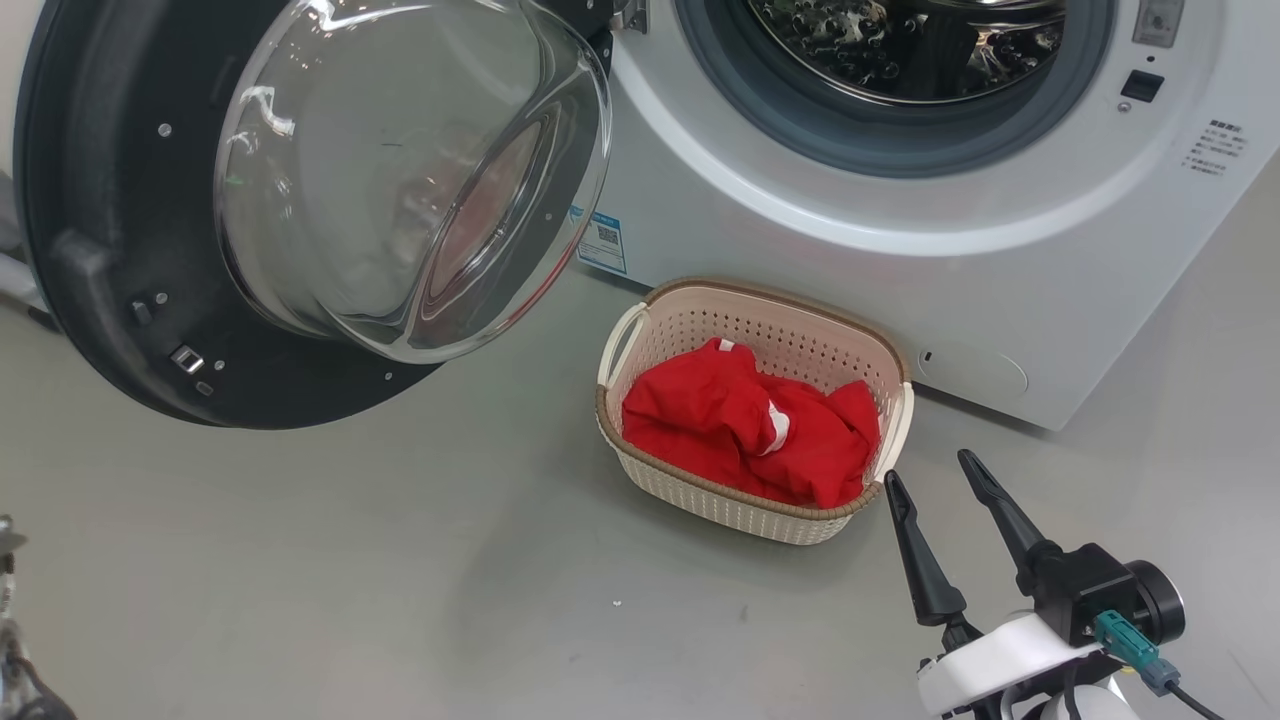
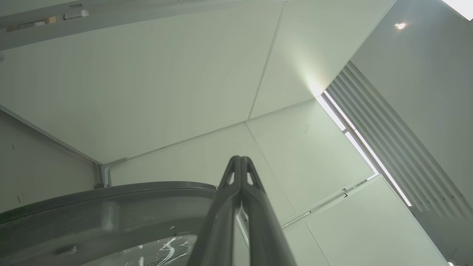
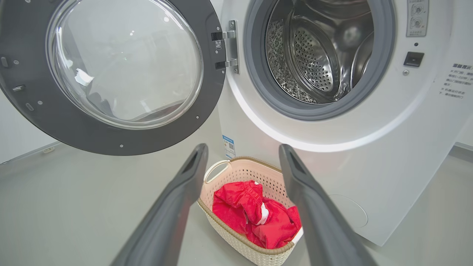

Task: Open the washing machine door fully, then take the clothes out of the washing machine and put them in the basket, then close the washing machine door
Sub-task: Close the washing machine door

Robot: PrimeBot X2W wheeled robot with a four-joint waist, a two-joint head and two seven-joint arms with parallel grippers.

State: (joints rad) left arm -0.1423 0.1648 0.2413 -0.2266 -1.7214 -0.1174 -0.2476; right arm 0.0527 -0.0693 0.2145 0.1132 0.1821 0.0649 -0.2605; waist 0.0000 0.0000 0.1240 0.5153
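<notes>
the clothes [image 1: 740, 430] lay soft in the basket [image 1: 700, 497] while the stiff, glossy washing machine door [image 1: 100, 200] hung wide open, likely best pushed at its black rim away from the hinge [image 3: 231, 44]; right gripper [image 1: 928, 467] gaped empty, left gripper [image 2: 241, 159] clenched empty.

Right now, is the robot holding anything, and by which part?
Nothing. The right end effector hangs open and empty by the basket; the left end effector is shut on nothing.

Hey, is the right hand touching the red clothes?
Apart. Head view: the open right hand sits outside the basket rim, while the clothes lie inside.
</notes>
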